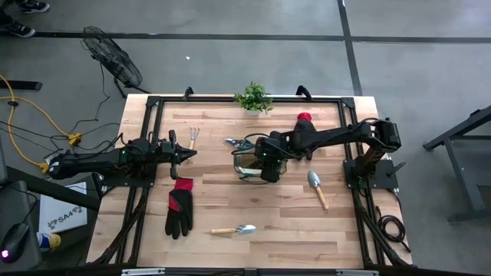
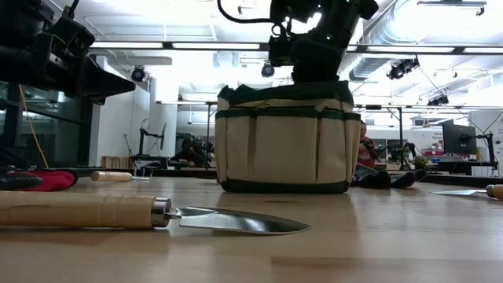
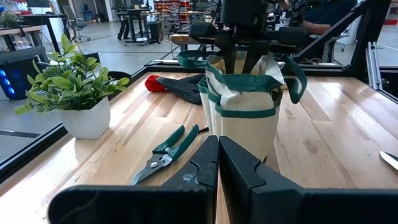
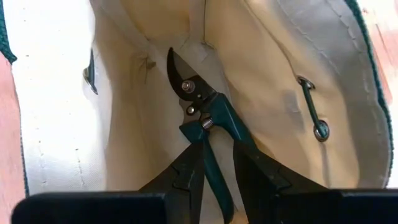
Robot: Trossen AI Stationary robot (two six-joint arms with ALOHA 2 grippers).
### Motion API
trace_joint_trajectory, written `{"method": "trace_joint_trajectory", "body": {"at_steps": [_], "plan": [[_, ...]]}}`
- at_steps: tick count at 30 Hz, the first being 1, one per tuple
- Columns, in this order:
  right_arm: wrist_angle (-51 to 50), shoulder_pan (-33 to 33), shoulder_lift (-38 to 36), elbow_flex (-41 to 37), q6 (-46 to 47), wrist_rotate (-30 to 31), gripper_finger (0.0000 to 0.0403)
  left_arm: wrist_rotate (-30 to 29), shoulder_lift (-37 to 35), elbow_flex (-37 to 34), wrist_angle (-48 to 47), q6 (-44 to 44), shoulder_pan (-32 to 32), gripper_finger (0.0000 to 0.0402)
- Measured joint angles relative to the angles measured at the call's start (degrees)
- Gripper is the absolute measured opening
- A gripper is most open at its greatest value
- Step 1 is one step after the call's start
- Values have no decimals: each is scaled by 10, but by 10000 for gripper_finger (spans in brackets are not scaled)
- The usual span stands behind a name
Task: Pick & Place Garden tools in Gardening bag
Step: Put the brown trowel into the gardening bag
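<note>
Over the bag (image 1: 251,162) at the table's middle, the right gripper (image 1: 269,167) reaches down into the open mouth. Only the right wrist view looks inside: shears (image 4: 208,134) with teal handles lie loose against the pale lining, below the right gripper's parted fingers (image 4: 186,171). From above, the arm covers that interior and those shears cannot be made out.

A second pair of shears (image 3: 166,152) lies on the wood just beside the bag, clear in the left wrist view, a small shape in the high view (image 1: 232,142). That wrist view also shows a glove (image 3: 180,86) with a red cuff behind the bag, near the plant (image 3: 71,87).

Well left of the bag, the left gripper (image 1: 186,154) hovers with fingers (image 3: 202,168) pressed together, grasping nothing. A rake (image 1: 194,136) lies just beyond it, another glove (image 1: 179,207) nearer the front edge.

Two trowels lie on the table: one at the front (image 1: 234,229), filling the low view's foreground (image 2: 157,214); the other (image 1: 317,187) at the right, cut off at the low view's edge.
</note>
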Motion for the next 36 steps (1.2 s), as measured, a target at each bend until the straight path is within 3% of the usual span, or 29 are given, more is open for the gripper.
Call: {"method": "trace_joint_trajectory", "body": {"at_steps": [18, 27, 36], "plan": [[9, 0, -56, 0, 24, 13, 78, 0, 0, 0, 0, 0, 0, 10], [-11, 0, -110, 0, 160, 27, 78, 0, 0, 0, 0, 0, 0, 10], [-111, 0, -132, 0, 262, 34, 82, 0, 0, 0, 0, 0, 0, 10]]}}
